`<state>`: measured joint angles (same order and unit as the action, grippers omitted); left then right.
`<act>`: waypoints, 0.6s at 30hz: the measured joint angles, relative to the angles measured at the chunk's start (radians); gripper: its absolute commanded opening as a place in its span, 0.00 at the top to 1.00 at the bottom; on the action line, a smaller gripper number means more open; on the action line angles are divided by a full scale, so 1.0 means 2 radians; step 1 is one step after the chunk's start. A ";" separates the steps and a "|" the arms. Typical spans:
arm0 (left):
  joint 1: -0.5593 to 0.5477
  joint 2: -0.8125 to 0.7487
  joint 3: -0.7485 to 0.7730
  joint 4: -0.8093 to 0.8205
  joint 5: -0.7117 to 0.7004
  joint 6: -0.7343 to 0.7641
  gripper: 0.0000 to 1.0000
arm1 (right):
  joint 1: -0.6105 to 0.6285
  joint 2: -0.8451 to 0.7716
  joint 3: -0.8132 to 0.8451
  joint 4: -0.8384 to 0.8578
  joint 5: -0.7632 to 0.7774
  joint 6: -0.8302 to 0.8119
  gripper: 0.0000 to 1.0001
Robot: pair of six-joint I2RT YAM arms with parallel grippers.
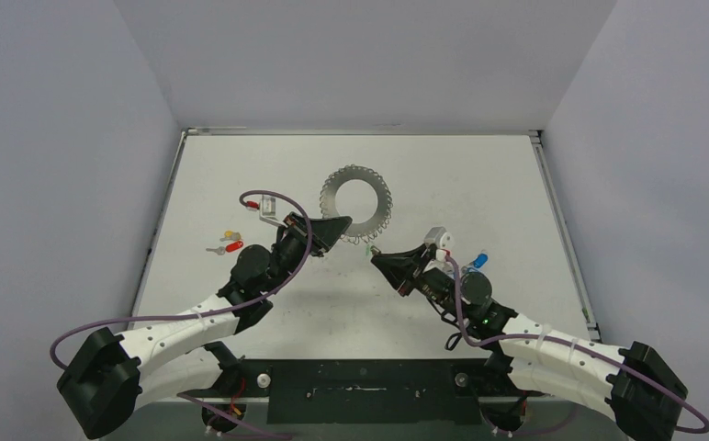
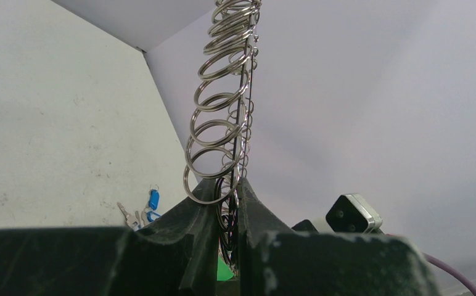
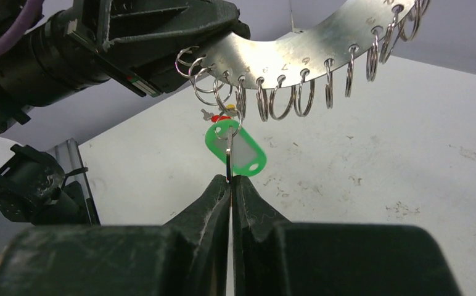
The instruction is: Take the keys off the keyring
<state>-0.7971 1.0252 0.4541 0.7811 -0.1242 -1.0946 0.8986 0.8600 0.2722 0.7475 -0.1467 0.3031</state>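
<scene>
Right fingertips (image 3: 218, 191) tight on key (image 3: 229, 159) under keyring (image 3: 297, 46) rim.

Two white-shelled arms (image 1: 185, 328) with black joints, black jaws, looping purple cables (image 1: 277, 192)

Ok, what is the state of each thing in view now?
keyring: lifted off the table, rim clamped
left gripper: shut on the keyring
green key: hanging from a loop of the keyring, blade pinched
right gripper: shut on the green key
red and yellow keys: lying loose on the table
blue key: lying loose on the table
</scene>
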 measured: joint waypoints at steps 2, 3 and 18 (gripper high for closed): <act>0.000 0.000 0.000 0.000 0.000 0.002 1.00 | 0.000 0.003 0.000 -0.010 0.000 -0.002 1.00; 0.000 0.000 0.000 0.000 0.001 0.003 1.00 | 0.000 0.006 0.000 -0.012 0.000 -0.002 0.97; -0.001 0.005 0.000 0.012 0.018 0.018 1.00 | 0.007 0.098 0.000 0.053 0.010 -0.011 0.58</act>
<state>-0.7990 1.0348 0.4538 0.8059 -0.0891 -1.0588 0.9127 1.0569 0.2722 0.8528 -0.1261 0.2813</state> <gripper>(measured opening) 0.096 0.299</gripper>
